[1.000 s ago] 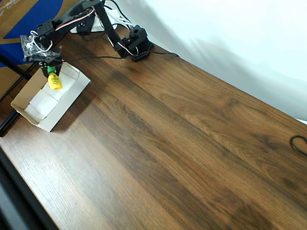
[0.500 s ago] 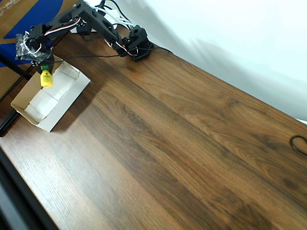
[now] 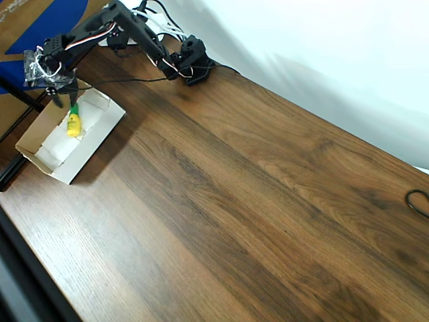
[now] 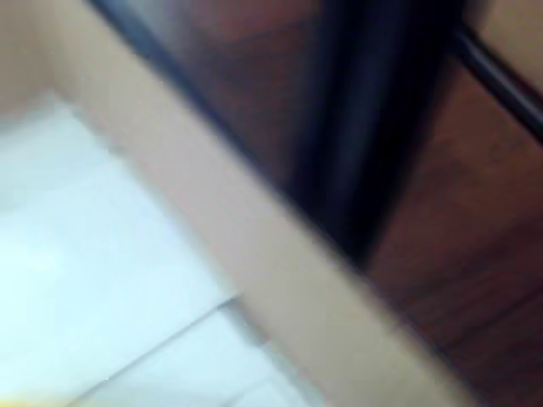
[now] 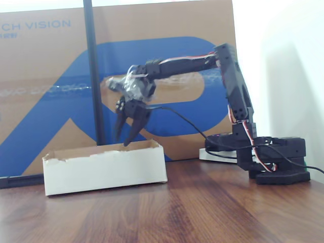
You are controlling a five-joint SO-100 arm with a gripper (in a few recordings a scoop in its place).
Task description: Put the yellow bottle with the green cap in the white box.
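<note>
The yellow bottle with the green cap point(image 3: 74, 122) lies on the floor of the white box point(image 3: 96, 141), cap pointing to the box's far end. My gripper point(image 3: 64, 100) hangs just above that far end, open, with nothing between its fingers. In the fixed view the gripper point(image 5: 125, 137) points down with its jaws spread over the box point(image 5: 104, 172), whose wall hides the bottle. The wrist view is blurred and shows the box's white floor point(image 4: 110, 280) and tan wall.
A brown-and-blue cardboard sheet point(image 5: 45, 76) stands right behind the box, with a dark vertical pole point(image 5: 94, 76) in front of it. The arm's base point(image 3: 191, 64) sits at the table's back edge. A black cable loop point(image 3: 419, 201) lies at the far right.
The bottle was held over the box half a second ago; now it lies inside the box and the gripper has opened and sits slightly above it.
</note>
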